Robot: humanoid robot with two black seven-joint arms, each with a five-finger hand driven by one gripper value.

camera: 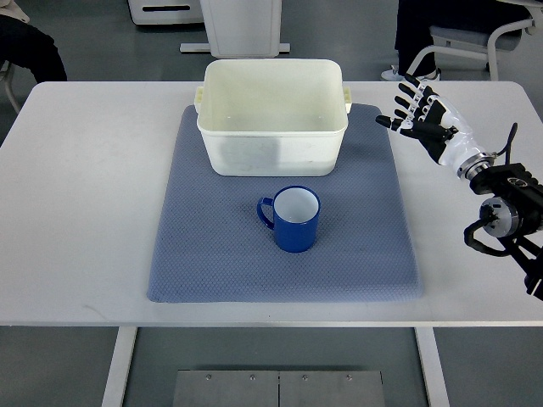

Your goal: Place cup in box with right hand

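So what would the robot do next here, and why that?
Probably bring the right hand down and to the picture's left, toward the blue cup. The hand is open, holds nothing, and hovers past the mat's right edge, well away from the cup. The cup stands upright on the mat in front of the white box, which looks empty, so it must be grasped first.

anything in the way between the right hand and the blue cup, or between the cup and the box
Nothing visible. The right hand hovers open off the mat's right edge; only bare blue mat lies between it and the cup. The white box sits open and empty just behind the cup, apart from it.
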